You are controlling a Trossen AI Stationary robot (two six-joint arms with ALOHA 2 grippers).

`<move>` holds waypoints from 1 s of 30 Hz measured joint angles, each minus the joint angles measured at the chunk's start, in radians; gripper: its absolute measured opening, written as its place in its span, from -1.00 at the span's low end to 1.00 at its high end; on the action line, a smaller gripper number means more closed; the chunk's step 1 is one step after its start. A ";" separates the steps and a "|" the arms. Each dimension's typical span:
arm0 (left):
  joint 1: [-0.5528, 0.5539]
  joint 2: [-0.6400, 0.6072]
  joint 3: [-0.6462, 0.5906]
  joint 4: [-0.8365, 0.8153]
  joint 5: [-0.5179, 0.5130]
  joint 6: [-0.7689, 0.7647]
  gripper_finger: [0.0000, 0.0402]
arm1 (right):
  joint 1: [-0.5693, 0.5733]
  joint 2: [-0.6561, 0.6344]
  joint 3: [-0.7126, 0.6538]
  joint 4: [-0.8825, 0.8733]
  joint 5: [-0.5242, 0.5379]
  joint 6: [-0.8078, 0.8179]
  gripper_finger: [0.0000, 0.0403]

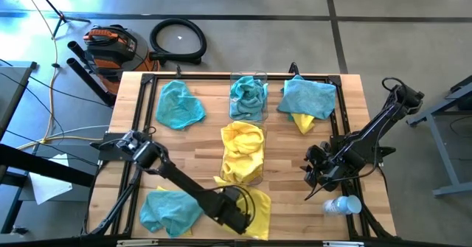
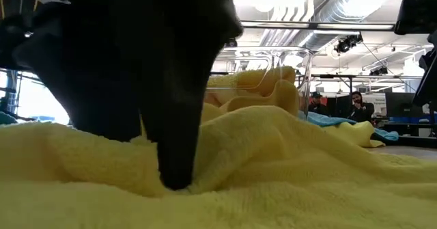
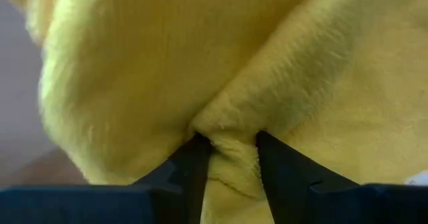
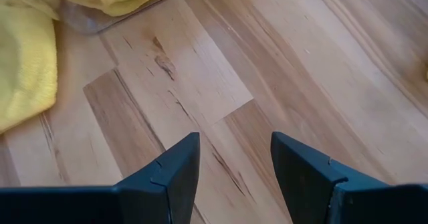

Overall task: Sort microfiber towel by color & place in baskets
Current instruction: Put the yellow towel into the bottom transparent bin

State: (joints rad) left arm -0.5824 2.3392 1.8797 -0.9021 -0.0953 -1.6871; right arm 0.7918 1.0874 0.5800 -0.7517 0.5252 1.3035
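Observation:
A bright yellow towel lies crumpled on the table's near edge, at the middle. My left gripper points down into it, its fingers standing on either side of a raised ridge of the cloth. One clear basket in the table's middle holds yellow towels. Behind that stands a second basket with a teal towel. Loose teal towels lie at the far left, near left and far right. My right gripper hangs open over bare wood at the right. My left gripper is closing on a raised fold of the yellow towel between its two fingers, coming from above and pointing down. Creases run out from the fold. One fingertip is sunk into the cloth. The towel lies on the table all around the fold.
A yellow towel peeks out from under the far-right teal one. A light-blue plastic bottle lies at the near right, close to my right arm. Black frame rails run along the table's sides. Bare wood shows between the towels.

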 joint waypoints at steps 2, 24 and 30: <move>0.004 0.000 0.000 -0.008 0.025 0.022 -0.60 | 0.000 0.000 0.000 0.002 0.002 -0.001 -0.10; -0.051 -0.560 -0.004 -0.205 -0.622 0.316 -1.00 | 0.000 0.000 0.000 0.009 0.029 0.000 -0.10; 0.068 -0.633 -0.005 -0.208 -0.648 0.556 -1.00 | 0.000 0.000 0.000 0.009 0.054 0.050 -0.10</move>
State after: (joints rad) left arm -0.5146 1.7065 1.8751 -1.1105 -0.7429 -1.1315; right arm 0.7918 1.0874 0.5797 -0.7429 0.5788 1.3538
